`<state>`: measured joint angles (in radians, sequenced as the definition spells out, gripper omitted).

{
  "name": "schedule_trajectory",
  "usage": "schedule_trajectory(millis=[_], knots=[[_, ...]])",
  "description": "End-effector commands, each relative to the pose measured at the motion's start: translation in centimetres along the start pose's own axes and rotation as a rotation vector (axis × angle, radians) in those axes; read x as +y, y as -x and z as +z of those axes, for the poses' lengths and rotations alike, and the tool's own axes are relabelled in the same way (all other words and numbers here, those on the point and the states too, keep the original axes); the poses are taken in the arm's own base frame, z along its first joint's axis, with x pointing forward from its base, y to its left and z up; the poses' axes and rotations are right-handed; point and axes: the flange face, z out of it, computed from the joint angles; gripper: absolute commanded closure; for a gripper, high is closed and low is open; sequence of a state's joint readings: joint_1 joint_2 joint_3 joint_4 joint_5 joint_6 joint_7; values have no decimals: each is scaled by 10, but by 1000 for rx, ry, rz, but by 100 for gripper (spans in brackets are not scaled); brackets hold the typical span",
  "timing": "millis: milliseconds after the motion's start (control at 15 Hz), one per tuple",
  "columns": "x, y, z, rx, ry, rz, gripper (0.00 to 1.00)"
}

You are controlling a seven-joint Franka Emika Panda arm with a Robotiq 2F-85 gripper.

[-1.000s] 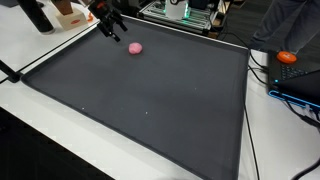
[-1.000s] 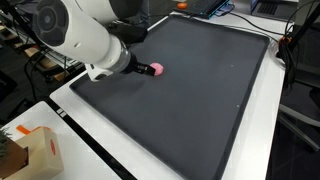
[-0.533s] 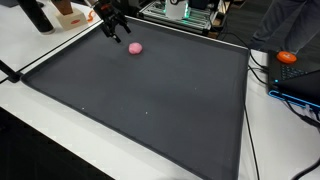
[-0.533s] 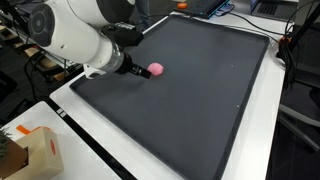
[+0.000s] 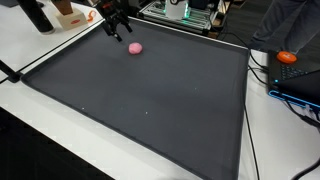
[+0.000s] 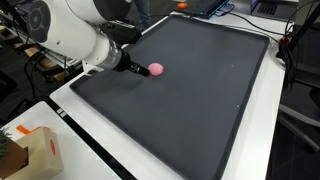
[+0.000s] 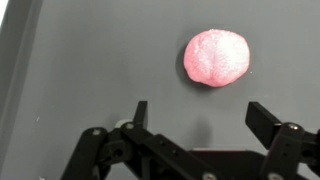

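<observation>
Wrist view cuts off the gripper [image 7: 200,112] at the bottom edge, so we only get the two black fingers [image 7: 141,112] and part of the linkage behind them. The fingers stand spread wide with nothing between them. The pink ball [image 7: 216,58] lies on the black mat [image 7: 70,60] just ahead of the fingertips, nearer one finger than the other, and apart from both.

In an exterior view the gripper [image 5: 121,33] is small and dark against the clutter behind it, so its jaws are hard to make out there. In an exterior view the white arm [image 6: 75,35] covers the wrist, and only the dark gripper [image 6: 138,68] pokes out.

The arm leans in over the mat's [image 6: 205,95] edge, gripper low and pointing at the ball [image 6: 156,70], which sits just beside the tips. The ball [image 5: 135,47] rests on the mat [image 5: 150,110] near its far corner, close to the border.

An open cardboard box [image 6: 35,152] stands on the white table [image 6: 100,165], well apart from the mat's corner. We cannot tell what is in it.
</observation>
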<state>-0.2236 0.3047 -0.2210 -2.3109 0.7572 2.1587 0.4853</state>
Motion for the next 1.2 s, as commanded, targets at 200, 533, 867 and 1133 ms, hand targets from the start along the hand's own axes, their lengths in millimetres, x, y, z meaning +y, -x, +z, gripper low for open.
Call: schedule_trajectory(millis=[200, 533, 867, 1133], knots=[[-6, 9, 2, 21, -2, -57, 0], [-27, 25, 8, 18, 62, -211, 0], [-52, 47, 12, 42, 160, -424, 0], [-69, 67, 19, 58, 276, -609, 0]])
